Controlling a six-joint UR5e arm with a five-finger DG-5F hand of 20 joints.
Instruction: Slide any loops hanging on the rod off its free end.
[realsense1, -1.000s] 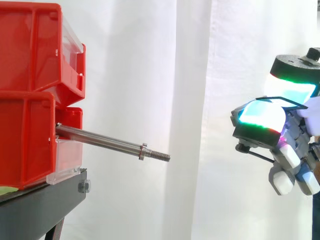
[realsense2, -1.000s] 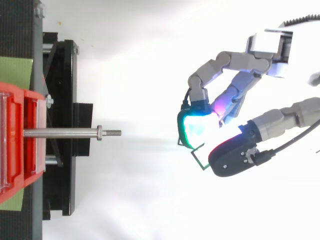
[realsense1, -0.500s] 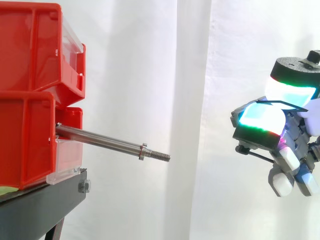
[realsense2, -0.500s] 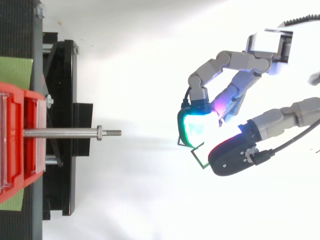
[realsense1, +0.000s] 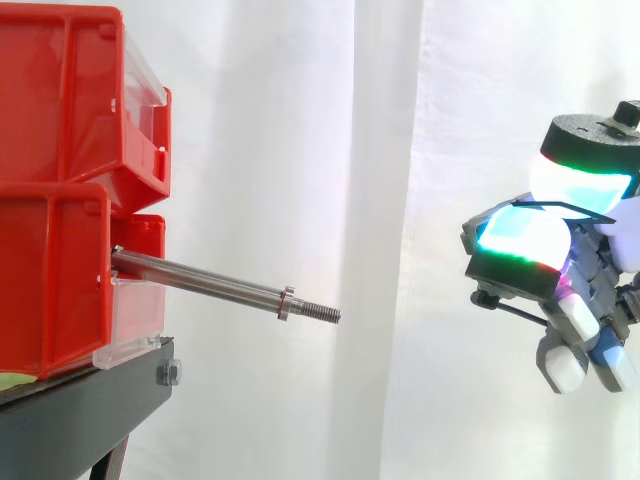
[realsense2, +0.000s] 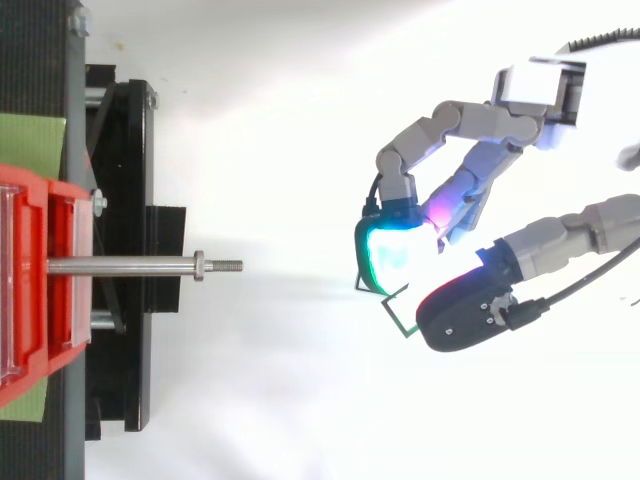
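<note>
The steel rod (realsense1: 210, 283) sticks out of the red bins (realsense1: 60, 270) toward the right and slightly downward, ending in a collar and a threaded free tip (realsense2: 226, 266). Nothing hangs on it. My hand (realsense1: 585, 300) hovers well to the right of that tip, apart from it and a little higher in the side view. Its curled fingers and thumb pinch a thin dark green loop (realsense2: 398, 319) between two glowing pads (realsense2: 395, 255). In the side view the loop (realsense1: 560, 205) appears as a thin line between the pads.
The red bins are stacked on a black stand (realsense1: 80, 410) at the left. A white curtain (realsense1: 380, 150) hangs behind. Open space lies between the rod's tip and my hand.
Over the last second my hand stayed in place, away from the rod, still pinching the loop. The rod and bins have not moved.
</note>
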